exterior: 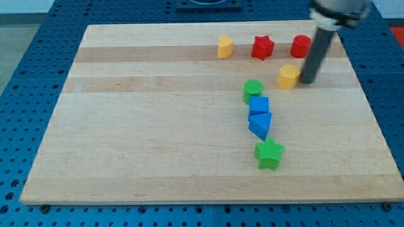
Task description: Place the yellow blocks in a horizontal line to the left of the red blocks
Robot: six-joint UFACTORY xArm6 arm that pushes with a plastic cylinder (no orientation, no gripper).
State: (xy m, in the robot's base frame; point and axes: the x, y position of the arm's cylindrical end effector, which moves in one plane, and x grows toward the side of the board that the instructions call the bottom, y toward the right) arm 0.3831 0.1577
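A yellow block (225, 46) sits near the view's top, just left of a red star block (262, 47). A red round block (301, 46) lies right of the star, just left of my rod. A second yellow block (289, 76) lies lower, below and between the two red blocks. My tip (308, 81) is on the board just to the right of this second yellow block, touching or almost touching it.
A green round block (253, 91), a blue square block (259, 105), a blue triangular block (260, 124) and a green star block (269, 154) form a column down the middle right of the wooden board (126, 126).
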